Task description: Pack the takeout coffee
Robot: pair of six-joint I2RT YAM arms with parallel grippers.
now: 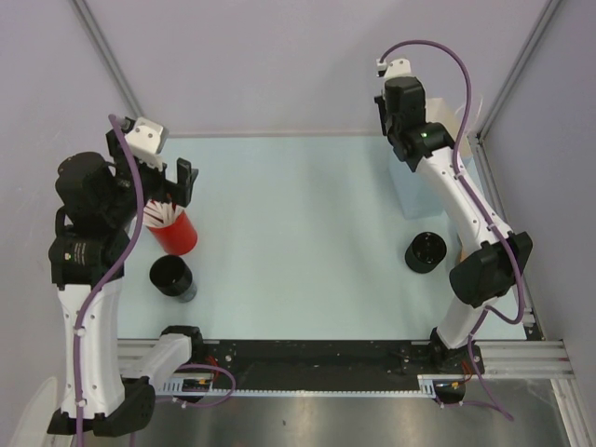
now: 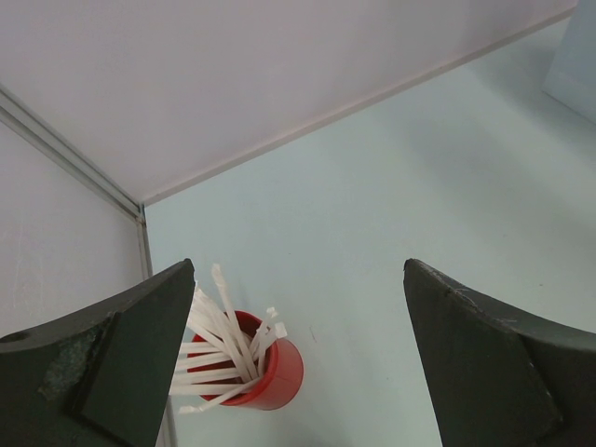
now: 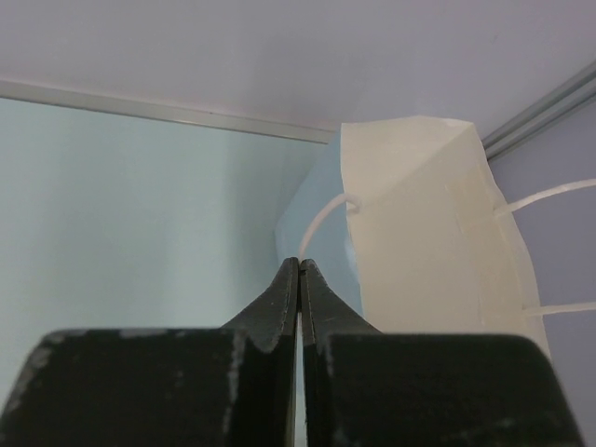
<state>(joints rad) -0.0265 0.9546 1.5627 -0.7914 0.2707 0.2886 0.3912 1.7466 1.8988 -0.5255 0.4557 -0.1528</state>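
- Nearest me, the takeout coffee (image 1: 426,251) stands upright on the table (image 1: 298,233), lid up and long axis vertical. It is just beside the right arm's elbow and short of the bag.
- On the left at about the same depth is a second black cup (image 1: 172,277), which looks lidless from above. The red cup of straws (image 1: 173,230) stands just behind it.
- The left gripper (image 2: 298,270) is spread wide with nothing in it, hanging over the red cup and well apart from the coffee across the table.
- Farther back on the right, the pale-blue bag (image 1: 416,191) stands with its mouth up.
- The right gripper (image 3: 299,265) is clenched at the bag's top edge. The white handle (image 3: 321,219) runs into its tips, so I judge it is pinching that.
- The coffee lies back toward me from that pincer. The right arm is nearer but occupied, so I'd expect to fetch it with the right, once that lets go of the bag.
- The left-side cups sit clear of that path, and the right forearm crosses above the gap between coffee and bag.
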